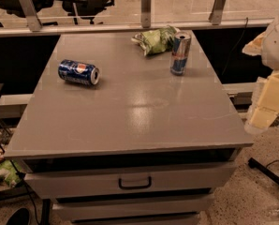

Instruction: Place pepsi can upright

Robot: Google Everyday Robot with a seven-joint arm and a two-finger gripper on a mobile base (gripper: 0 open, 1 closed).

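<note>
As seen from the front, shows a pepsi can (78, 72) lying flat on its side on the left part of the grey table (130, 111). Dark blue, with a round red, white and blue mark facing up. Points one silver end to the right and a little to the front. Shows also a tall thin silver and blue can (180, 53), standing straight up, farther back and to the right, well apart from the pepsi can. Just beside that one, to its left, a crumpled green bag (153, 40) near the back edge. Under the table top, drawers (74, 183), the top one with a dark handle (135, 183). Off the table, at the right edge of the view, shows the gripper (267, 104), pale and yellowish, below a white arm (277, 41). Well apart from the pepsi can, touching no can. Wide open.
</note>
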